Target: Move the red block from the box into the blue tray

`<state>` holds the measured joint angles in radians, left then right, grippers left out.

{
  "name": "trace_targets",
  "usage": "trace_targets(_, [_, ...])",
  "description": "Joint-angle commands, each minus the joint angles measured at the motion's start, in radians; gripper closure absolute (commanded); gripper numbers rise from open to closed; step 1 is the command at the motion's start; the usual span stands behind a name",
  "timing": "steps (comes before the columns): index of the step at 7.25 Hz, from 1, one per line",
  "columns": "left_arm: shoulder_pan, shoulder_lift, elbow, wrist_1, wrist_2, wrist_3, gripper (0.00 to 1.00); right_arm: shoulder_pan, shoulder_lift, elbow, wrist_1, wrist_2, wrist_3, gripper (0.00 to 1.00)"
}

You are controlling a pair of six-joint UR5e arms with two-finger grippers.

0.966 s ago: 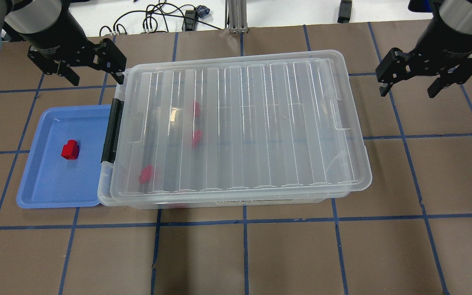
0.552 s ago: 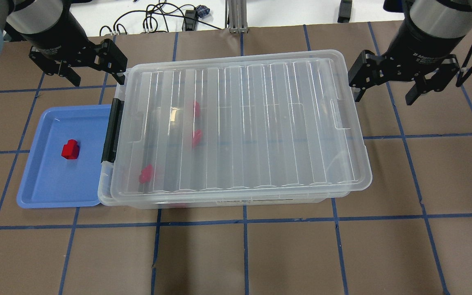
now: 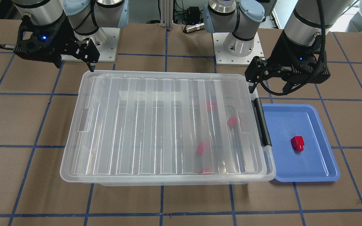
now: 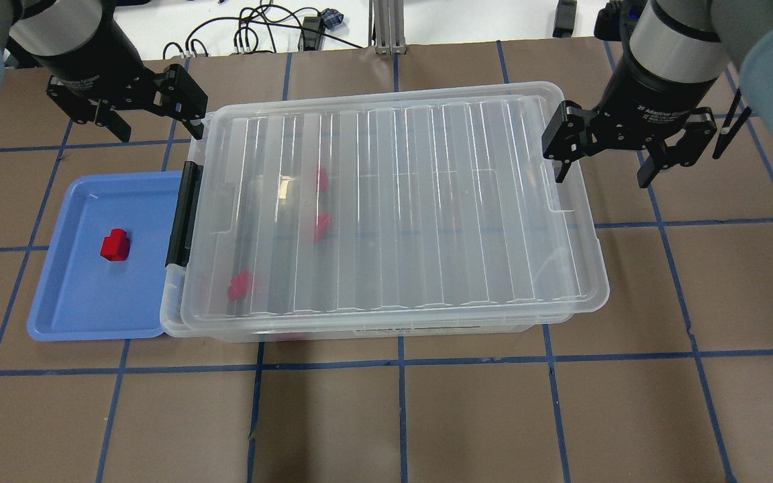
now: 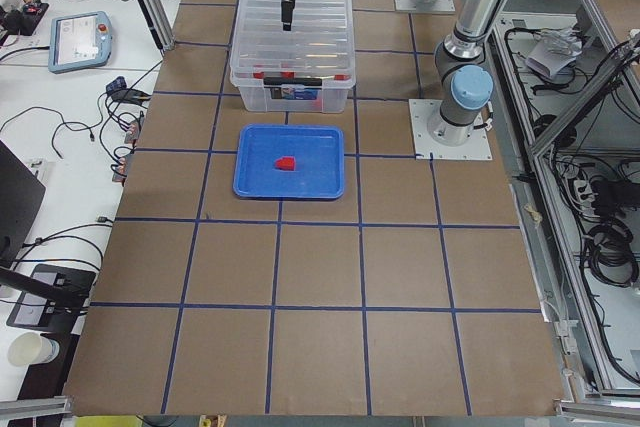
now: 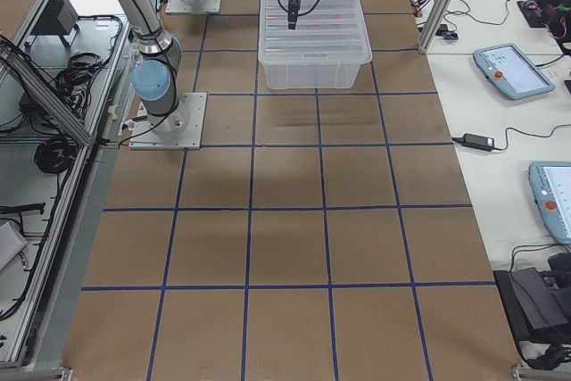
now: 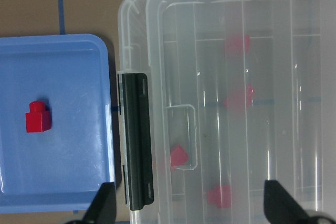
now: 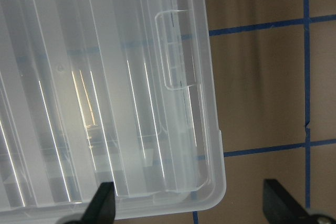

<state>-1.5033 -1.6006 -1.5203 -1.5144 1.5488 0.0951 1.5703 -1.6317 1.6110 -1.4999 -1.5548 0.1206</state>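
Note:
The box (image 4: 427,201) is a clear bin with its ribbed lid on and a black latch (image 4: 182,215) on its left short side. Four red blocks (image 4: 321,225) show blurred through the lid. One red block (image 4: 115,245) lies in the blue tray (image 4: 78,302), which sits against the latch side; it also shows in the left wrist view (image 7: 38,117). My left gripper (image 4: 155,127) is open and empty, above the box's far left corner. My right gripper (image 4: 602,176) is open and empty, straddling the box's right short edge near its far corner.
Cables (image 4: 259,30) and an aluminium post (image 4: 386,27) lie beyond the table's far edge. The two arm bases (image 3: 237,47) stand behind the box. Brown table with blue tape lines (image 4: 400,362) surrounds the box.
My right gripper has moved left and slightly nearer, from off to the box's right to over its right edge. The left gripper, box, tray and blocks have not moved.

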Motion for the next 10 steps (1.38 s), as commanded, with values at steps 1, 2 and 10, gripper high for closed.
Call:
trace_targets(1, [0.0,-0.005,0.0,0.0,0.001,0.0,0.0,-0.009,0.003,0.01,-0.017,-0.004,-0.01,0.0])
trace_targets(2, [-0.001,-0.002,0.0,-0.001,-0.001,0.0,0.0,-0.009,0.001,0.01,-0.016,-0.004,-0.009,0.0])
trace_targets(10, [-0.014,-0.022,0.0,-0.023,-0.001,-0.002,0.0,-0.012,-0.008,0.009,0.0,-0.002,-0.006,0.0])
